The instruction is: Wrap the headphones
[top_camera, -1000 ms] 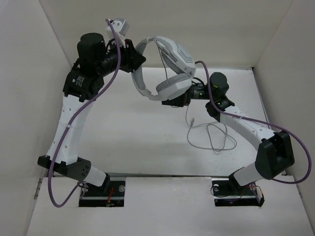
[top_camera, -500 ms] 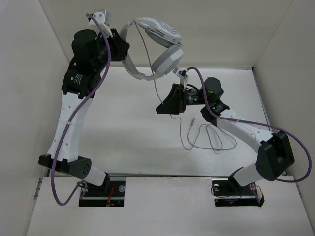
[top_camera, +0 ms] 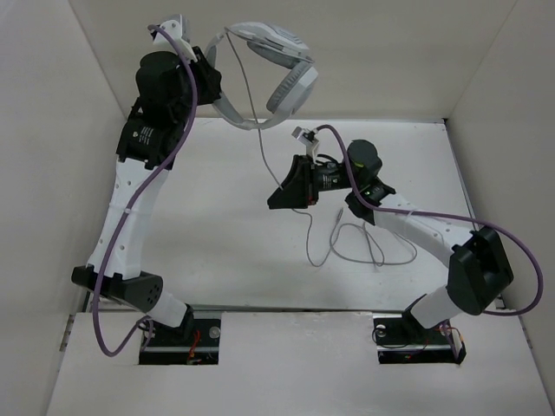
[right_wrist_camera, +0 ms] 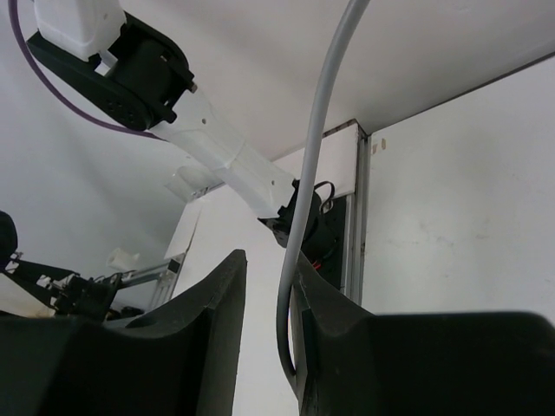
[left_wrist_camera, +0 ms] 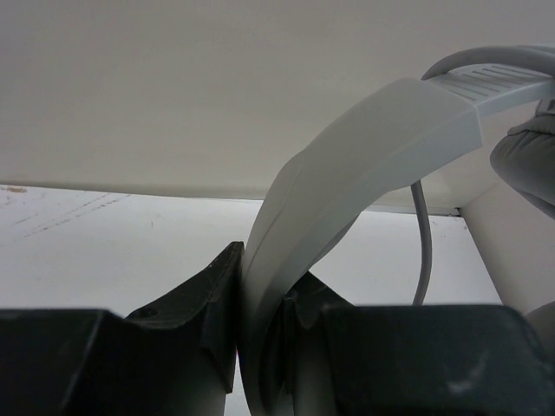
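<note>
My left gripper (top_camera: 215,89) is shut on the white headband (left_wrist_camera: 364,139) of the headphones (top_camera: 270,62) and holds them high near the back wall. A grey ear cushion (left_wrist_camera: 529,160) shows at the right edge of the left wrist view. The thin grey cable (top_camera: 261,147) hangs from the headphones, passes between the fingers of my right gripper (top_camera: 275,198), and runs down to loose loops on the table (top_camera: 364,245). In the right wrist view the right gripper (right_wrist_camera: 269,270) is open, with the cable (right_wrist_camera: 325,113) lying against its right finger (right_wrist_camera: 334,312).
White walls enclose the table on the left, back and right. The purple robot cables (top_camera: 165,165) hang along both arms. The left arm's base (right_wrist_camera: 303,225) shows beyond the right gripper's fingers. The cable loops lie close in front of the right arm's forearm (top_camera: 416,225).
The left gripper has moved the headphones to the left. The right gripper has left the ear cup and moved left and down along the hanging cable, which now runs between its fingers.
</note>
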